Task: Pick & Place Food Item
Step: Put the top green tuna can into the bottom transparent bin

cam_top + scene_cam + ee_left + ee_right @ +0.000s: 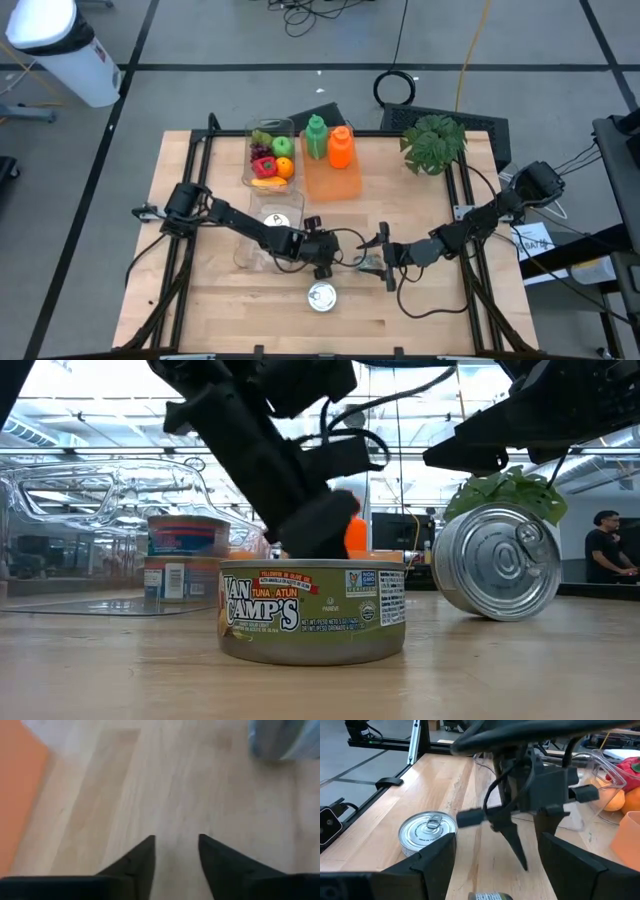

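The wooden tabletop (200, 300) carried everything. The two dark arms reached in from either side and met near its middle. At the far edge sat an orange tray (333, 177) with a green bottle (316, 138) and an orange bottle (341, 147) standing on it. Just beside the tray was a clear tub of toy fruit (271, 155), and a leafy plant (433, 142) stood at the far right corner. A second clear container (95, 530) lay under the left arm with stacked cans (186, 550) in it.

The tuna can (321, 297) stood upright on the bare wood toward the near edge, its pull tab on top and its green label facing the low camera. It was touched by neither arm. A silver can (497, 560) lay on its side under the right arm.

The left hand (324, 266) hung just behind the tuna can, pointing down, its fingers (137, 865) apart with only bare wood showing between them. The right hand (380, 260) was well above the tipped can, its fingers (432, 857) partly open. They did not touch that can.
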Motion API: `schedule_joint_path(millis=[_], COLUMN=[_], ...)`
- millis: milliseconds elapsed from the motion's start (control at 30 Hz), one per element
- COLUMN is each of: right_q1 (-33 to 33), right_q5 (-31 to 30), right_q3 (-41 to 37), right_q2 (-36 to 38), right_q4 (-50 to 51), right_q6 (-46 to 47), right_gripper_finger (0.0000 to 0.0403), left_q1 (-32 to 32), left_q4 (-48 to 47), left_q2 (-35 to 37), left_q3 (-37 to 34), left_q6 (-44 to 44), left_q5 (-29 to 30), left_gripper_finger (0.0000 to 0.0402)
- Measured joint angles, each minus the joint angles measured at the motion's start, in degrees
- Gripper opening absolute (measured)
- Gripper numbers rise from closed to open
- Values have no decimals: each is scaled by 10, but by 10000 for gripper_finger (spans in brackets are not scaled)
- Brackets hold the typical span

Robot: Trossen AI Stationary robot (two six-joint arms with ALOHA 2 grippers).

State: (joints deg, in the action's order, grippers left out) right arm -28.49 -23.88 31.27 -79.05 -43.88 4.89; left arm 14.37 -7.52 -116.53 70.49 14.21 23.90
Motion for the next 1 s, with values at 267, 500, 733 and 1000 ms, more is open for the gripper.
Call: schedule_joint_path(millis=[267, 500, 733, 1000], right_q1=[0, 0, 0, 0], right_q5=[0, 0, 0, 0], right_q3=[0, 0, 0, 0], right_q2=[0, 0, 0, 0], right_q4=[0, 0, 0, 0], right_q6=[0, 0, 0, 0], right_gripper_finger=[265, 265, 265, 265], left_q1=[11, 20, 19, 19], left_q4=[116, 144, 157, 218], left_q2=[12, 12, 12, -12], left_q3=[2, 1, 1, 2], left_q6=[-20, -32, 0, 0], left_q5=[-76, -76, -87, -104], left_gripper_finger=[238, 263, 269, 269])
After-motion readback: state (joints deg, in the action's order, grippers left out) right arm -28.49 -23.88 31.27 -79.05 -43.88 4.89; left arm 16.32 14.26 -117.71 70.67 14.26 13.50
